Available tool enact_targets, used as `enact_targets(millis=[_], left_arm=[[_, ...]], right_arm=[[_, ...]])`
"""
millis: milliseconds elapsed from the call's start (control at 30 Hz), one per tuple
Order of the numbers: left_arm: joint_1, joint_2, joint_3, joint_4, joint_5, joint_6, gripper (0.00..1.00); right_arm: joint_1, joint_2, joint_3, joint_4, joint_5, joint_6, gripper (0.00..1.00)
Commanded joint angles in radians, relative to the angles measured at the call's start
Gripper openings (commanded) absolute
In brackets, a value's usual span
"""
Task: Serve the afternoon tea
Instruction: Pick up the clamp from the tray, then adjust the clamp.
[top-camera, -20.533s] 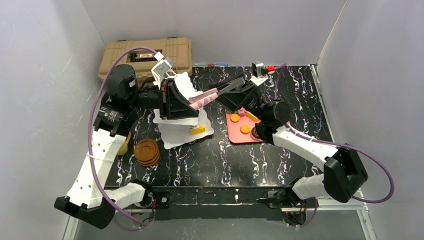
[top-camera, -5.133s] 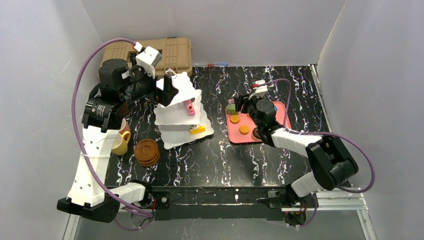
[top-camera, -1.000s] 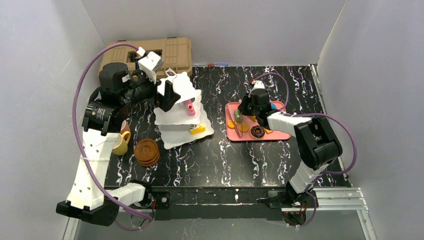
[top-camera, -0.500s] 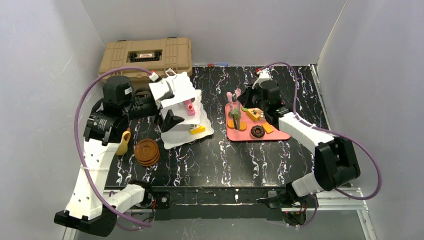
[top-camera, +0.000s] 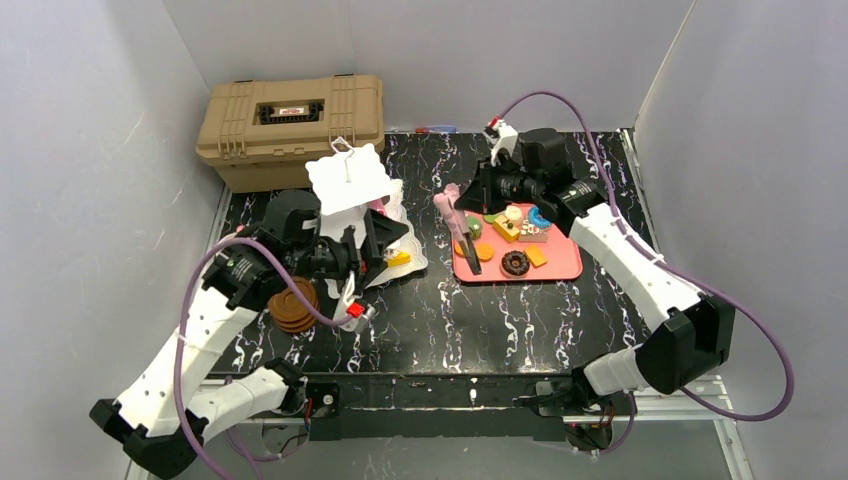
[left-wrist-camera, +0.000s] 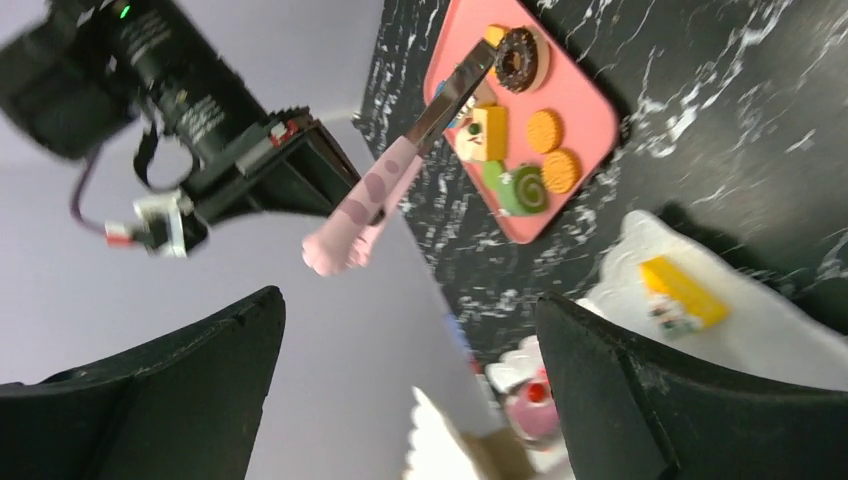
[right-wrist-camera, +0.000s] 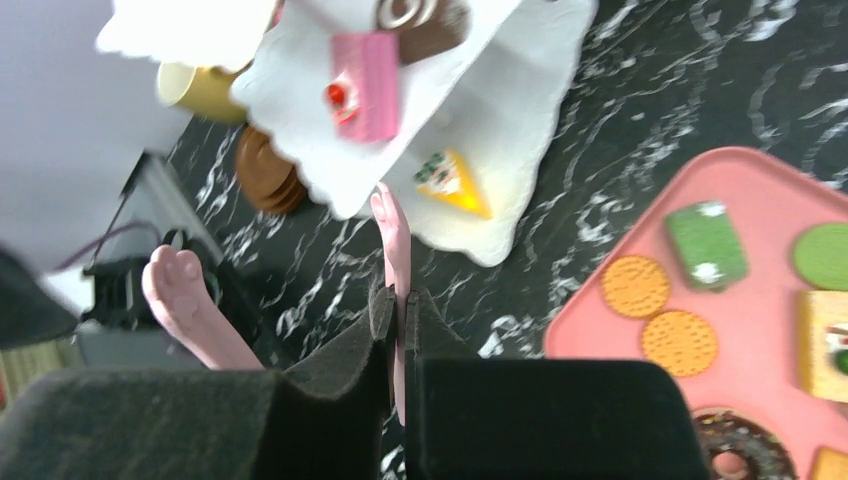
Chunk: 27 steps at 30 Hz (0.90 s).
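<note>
The white three-tier stand (top-camera: 350, 178) stands at mid-left. A pink cake (right-wrist-camera: 365, 85) lies on its middle plate and a yellow wedge (right-wrist-camera: 452, 185) on its bottom plate (left-wrist-camera: 760, 340). Several toy pastries lie on the pink tray (top-camera: 562, 266), among them a chocolate doughnut (top-camera: 515, 263) and two round biscuits (right-wrist-camera: 635, 285). My right gripper (right-wrist-camera: 397, 300) is shut on one arm of pink paw-tipped tongs (top-camera: 450, 208), held over the tray's left edge, tips toward the stand. My left gripper (top-camera: 383, 240) is open beside the bottom plate, holding nothing. Brown saucers (top-camera: 293, 305) are stacked to its left. A yellow cup (right-wrist-camera: 200, 85) sits to the left of the stand.
A tan ribbed hard case (top-camera: 292, 118) sits at the back left against the wall. Grey walls close in the table on three sides. My left arm lies low across the front left, close to the saucers.
My left arm has swung down from above the stand to beside its bottom plate. My right arm has come down toward the tray, its jaws closed on the tongs.
</note>
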Motion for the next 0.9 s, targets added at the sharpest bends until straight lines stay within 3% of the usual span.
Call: enact_targets(millis=[0,233,533,667,733,867], left_arm=[[-0.061,0.055,0.025,0.020,-0.041,0.372,0.92],[-0.160,0.114,0.031,0.061,-0.125,0.401,0.83],[-0.175,0.044,-0.093,0.206,-0.181,0.346,0.44],[-0.177,0.015,-0.132,0.234,-0.176,0.333,0.34],[-0.177,0.005,-0.156,0.296,-0.179,0.307,0.23],[-0.177,-0.005,-0.191,0.417,-0.176,0.262,0.12]], right_arm=[[0.116,0.029,0.155,-0.283,-0.078,-0.075,0.08],[0.261,0.117,0.292,-0.429,-0.005,-0.062,0.06],[0.294,0.156,0.315,-0.412,-0.072,-0.011,0.06],[0.292,0.178,0.305,-0.346,-0.173,0.046,0.06],[0.291,0.185,0.294,-0.309,-0.213,0.076,0.06],[0.285,0.178,0.249,-0.224,-0.296,0.142,0.07]])
